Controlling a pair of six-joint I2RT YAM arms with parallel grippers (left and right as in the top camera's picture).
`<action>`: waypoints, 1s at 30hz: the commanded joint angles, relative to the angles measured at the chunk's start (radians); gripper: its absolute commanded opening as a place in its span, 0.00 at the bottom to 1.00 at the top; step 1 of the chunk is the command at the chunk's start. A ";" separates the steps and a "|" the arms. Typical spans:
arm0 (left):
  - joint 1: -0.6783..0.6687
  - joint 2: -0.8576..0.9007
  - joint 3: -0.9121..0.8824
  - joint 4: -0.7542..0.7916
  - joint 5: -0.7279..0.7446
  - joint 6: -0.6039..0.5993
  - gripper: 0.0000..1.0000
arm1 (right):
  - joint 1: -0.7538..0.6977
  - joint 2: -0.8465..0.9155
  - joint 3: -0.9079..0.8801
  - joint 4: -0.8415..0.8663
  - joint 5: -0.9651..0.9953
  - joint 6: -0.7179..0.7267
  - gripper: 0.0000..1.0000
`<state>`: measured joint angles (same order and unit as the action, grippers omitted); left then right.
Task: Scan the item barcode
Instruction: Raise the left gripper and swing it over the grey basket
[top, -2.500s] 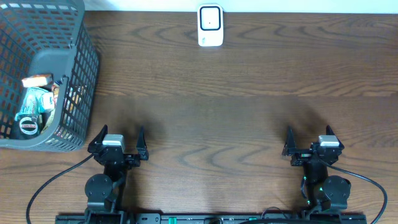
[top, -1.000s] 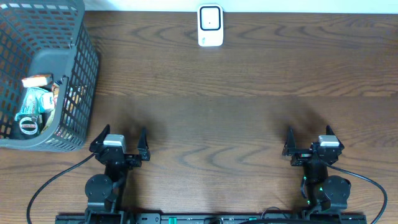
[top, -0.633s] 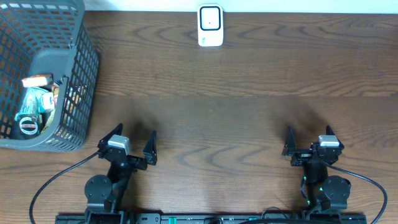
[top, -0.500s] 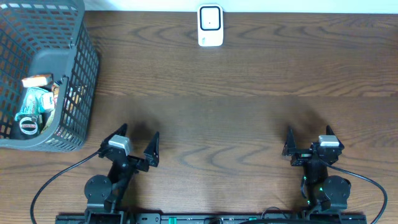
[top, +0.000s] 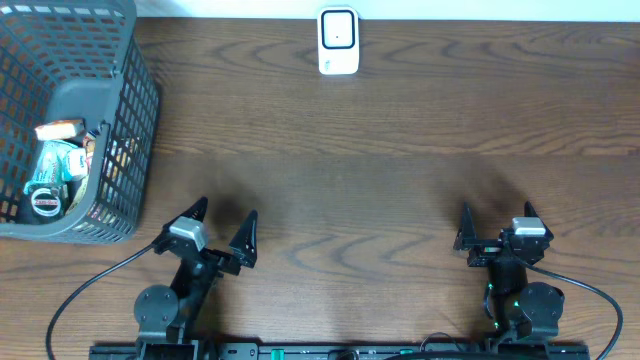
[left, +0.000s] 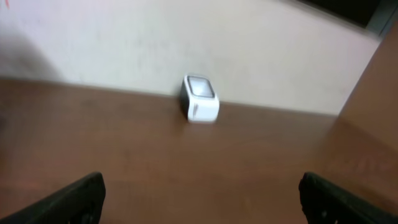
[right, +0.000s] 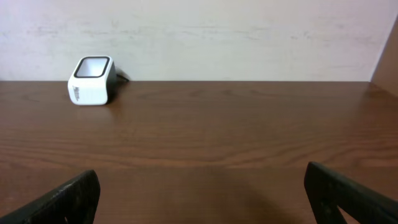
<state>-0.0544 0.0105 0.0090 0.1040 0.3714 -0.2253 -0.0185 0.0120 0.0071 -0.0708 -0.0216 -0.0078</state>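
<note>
Jaws: both spread wide, empty
Items: small packets (top: 52, 165) in grey mesh basket (top: 140, 110), ahead-left of left jaws
Scanner: white box (top: 338, 42), far bench edge

I work at a dark brown wooden table (top: 400, 130) with visible grain. A small white scanner (top: 338, 42) stands at the middle of its far edge. A grey mesh basket (top: 135, 120) sits on its far left corner, well apart from the scanner.
</note>
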 joint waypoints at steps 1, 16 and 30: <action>-0.002 -0.007 -0.005 0.079 -0.016 -0.036 0.98 | -0.003 -0.006 -0.002 -0.004 0.008 0.011 0.99; -0.002 0.055 0.222 0.290 -0.013 -0.180 0.98 | -0.003 -0.006 -0.002 -0.004 0.008 0.011 0.99; 0.000 0.631 0.836 0.071 -0.019 0.051 0.98 | -0.003 -0.006 -0.002 -0.004 0.008 0.011 0.99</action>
<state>-0.0544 0.5442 0.7120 0.2203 0.3607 -0.3233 -0.0185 0.0120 0.0071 -0.0704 -0.0216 -0.0078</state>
